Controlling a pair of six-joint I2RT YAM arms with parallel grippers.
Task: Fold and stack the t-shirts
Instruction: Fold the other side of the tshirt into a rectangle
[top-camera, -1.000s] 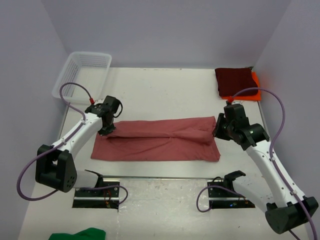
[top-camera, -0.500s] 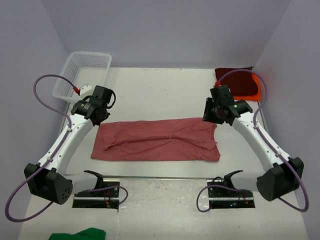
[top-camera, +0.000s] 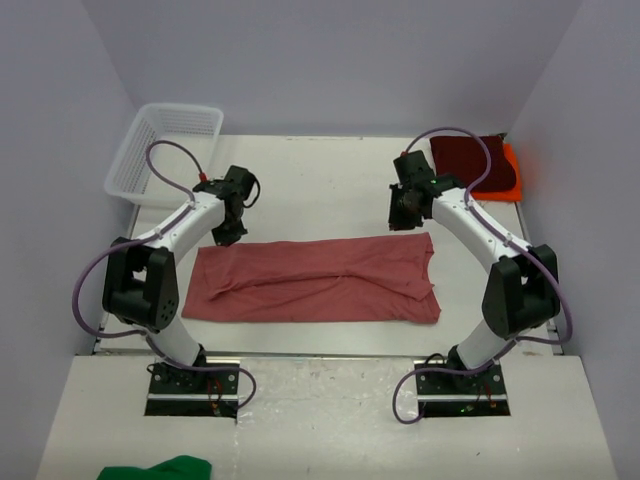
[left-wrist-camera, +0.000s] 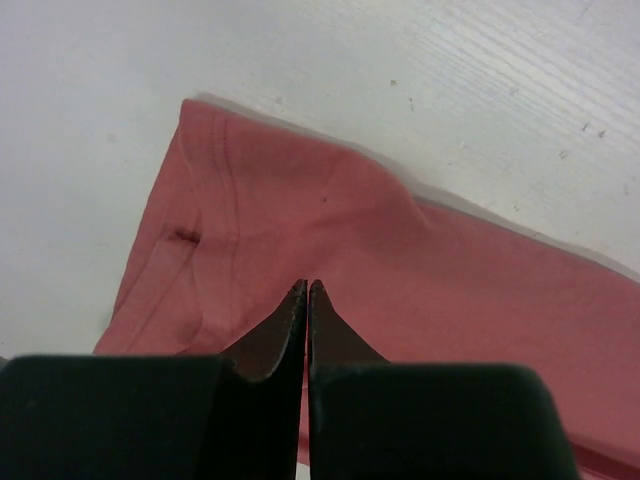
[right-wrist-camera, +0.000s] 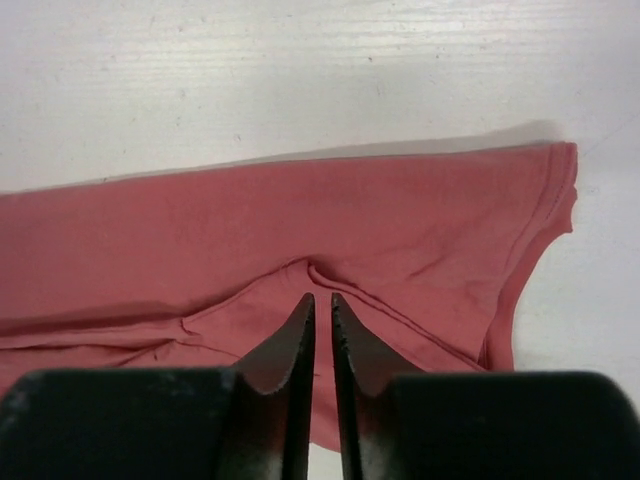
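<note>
The rose t-shirt (top-camera: 315, 280) lies folded into a long band across the middle of the table. My left gripper (top-camera: 232, 228) is shut and empty, just past the band's far left corner. The left wrist view shows its tips (left-wrist-camera: 308, 285) over the rose cloth (left-wrist-camera: 420, 270). My right gripper (top-camera: 404, 216) hovers past the far right corner, jaws nearly closed with nothing between them (right-wrist-camera: 320, 297), above the cloth (right-wrist-camera: 300, 215). The dark maroon t-shirt (top-camera: 468, 160) lies folded on the orange t-shirt (top-camera: 507, 182) at the far right.
A white mesh basket (top-camera: 165, 150) stands at the far left corner. A green cloth (top-camera: 160, 468) lies at the near left, below the table edge. The grey walls close in on three sides.
Both grippers have moved from the rose shirt's two ends toward the far side and slightly inward. The shirt's far edge now lies flatter and straighter.
</note>
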